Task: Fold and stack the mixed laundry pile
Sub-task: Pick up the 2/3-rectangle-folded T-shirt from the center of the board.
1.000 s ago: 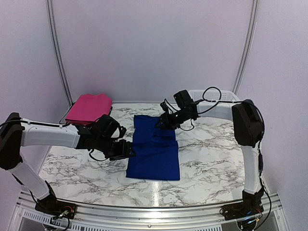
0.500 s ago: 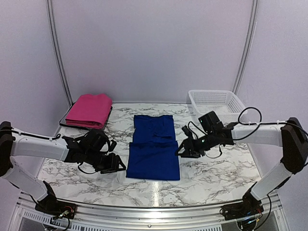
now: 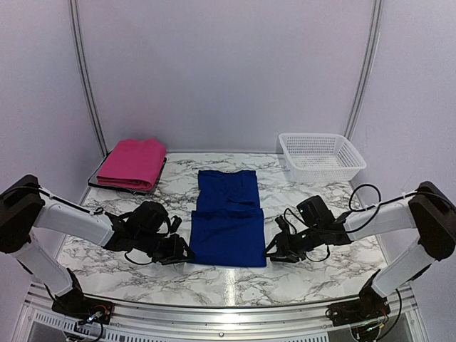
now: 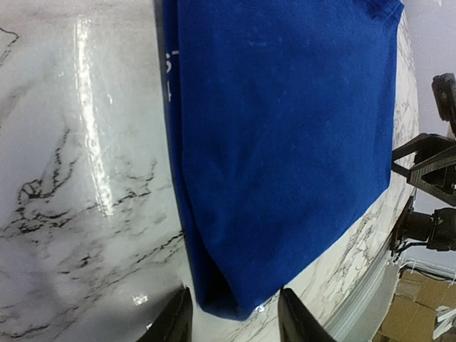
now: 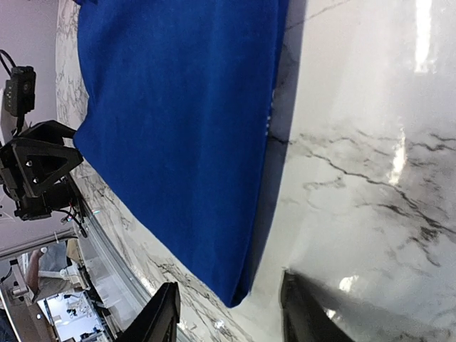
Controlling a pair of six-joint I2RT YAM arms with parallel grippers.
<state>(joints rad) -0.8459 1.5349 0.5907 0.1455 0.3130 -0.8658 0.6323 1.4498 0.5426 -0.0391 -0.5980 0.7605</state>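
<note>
Both arms' jaws, released, straddled the near corners of the royal blue cloth garment (image 3: 226,231), apparently for folding.

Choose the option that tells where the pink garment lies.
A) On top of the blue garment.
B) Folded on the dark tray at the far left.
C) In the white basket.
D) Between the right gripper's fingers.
B: the pink garment sits folded on the dark tray at the far left, apart from the blue garment and the white basket.
</note>
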